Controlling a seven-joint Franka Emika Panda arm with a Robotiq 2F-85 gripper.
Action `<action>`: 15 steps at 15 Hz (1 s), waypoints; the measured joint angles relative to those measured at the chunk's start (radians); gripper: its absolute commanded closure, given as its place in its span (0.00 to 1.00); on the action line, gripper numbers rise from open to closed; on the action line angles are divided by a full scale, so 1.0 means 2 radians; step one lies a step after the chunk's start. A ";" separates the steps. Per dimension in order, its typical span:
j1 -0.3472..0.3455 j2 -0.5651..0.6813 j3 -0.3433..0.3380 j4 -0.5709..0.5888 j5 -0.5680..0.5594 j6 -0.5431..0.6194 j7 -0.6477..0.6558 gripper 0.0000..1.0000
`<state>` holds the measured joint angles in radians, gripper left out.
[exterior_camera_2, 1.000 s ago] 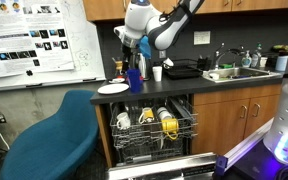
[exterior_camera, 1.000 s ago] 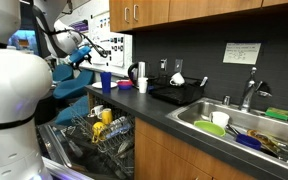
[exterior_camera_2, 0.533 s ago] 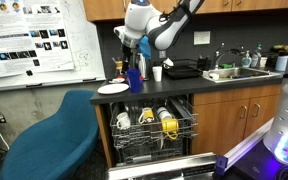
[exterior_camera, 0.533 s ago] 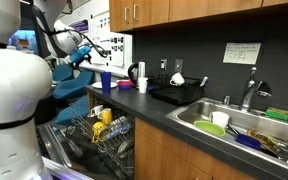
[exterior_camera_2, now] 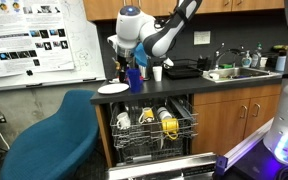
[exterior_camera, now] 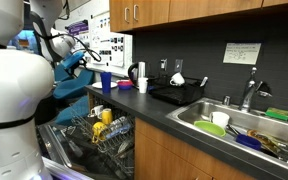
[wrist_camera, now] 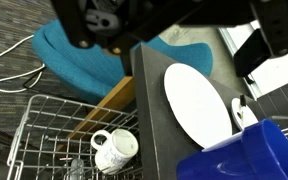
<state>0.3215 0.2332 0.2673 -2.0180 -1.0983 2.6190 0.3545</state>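
Claw point(exterior_camera_2: 123, 66) hangs released, jaws spread wide and gripping nothing, above the end of the dark table point(wrist_camera: 152, 125) in both exterior views. Nearest to it stands a blue cup point(exterior_camera_2: 134, 78), upright on the table, with a white plate point(exterior_camera_2: 113, 89) lying flat just beside it at the table's edge. In the wrist view the plate fills the middle of the dark top, and the cup's rim shows at the lower right corner, close to the plate; whether they touch I cannot tell. A small white cup point(exterior_camera_2: 156, 73) stands farther along the table. Below the table's edge the dishwasher rack point(wrist_camera: 39, 140) is pulled out, and a white mug point(wrist_camera: 115, 150) rests in it. A teal chair point(exterior_camera_2: 49, 130) stands beside the rack.
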 measured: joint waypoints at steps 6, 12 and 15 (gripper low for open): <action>0.029 0.000 0.000 0.027 -0.026 -0.085 0.020 0.00; 0.024 -0.002 0.003 0.050 0.050 -0.120 -0.070 0.00; 0.011 -0.005 0.006 0.055 0.139 -0.120 -0.170 0.00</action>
<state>0.3442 0.2241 0.2803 -1.9082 -0.8194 2.3794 0.0138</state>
